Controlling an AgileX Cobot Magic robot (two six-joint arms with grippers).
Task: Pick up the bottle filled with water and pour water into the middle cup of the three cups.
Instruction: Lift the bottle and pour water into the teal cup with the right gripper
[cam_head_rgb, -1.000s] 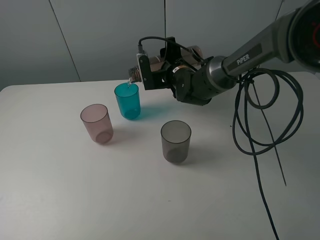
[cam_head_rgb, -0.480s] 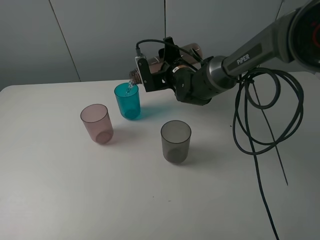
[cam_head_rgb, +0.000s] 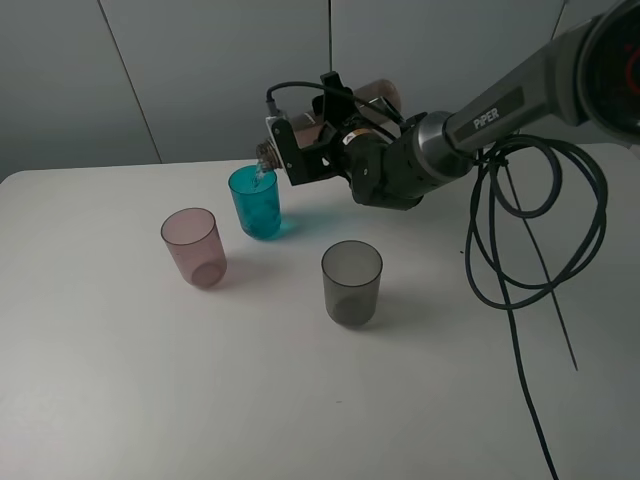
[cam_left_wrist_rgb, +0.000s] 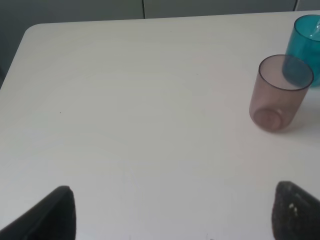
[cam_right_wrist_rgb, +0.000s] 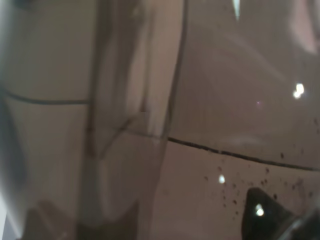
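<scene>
Flanking middle cup (cam_head_rgb: 255, 203), roughly: pink cup (cam_head_rgb: 194, 246), grey cup (cam_head_rgb: 351, 282)

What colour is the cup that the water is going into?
The cup is see-through teal-blue. It shows best in the exterior high view.

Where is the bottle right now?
In the exterior high view, the bottle is at back centre, tipped sideways in the right gripper, its mouth just above the rim of the middle cup.
</scene>
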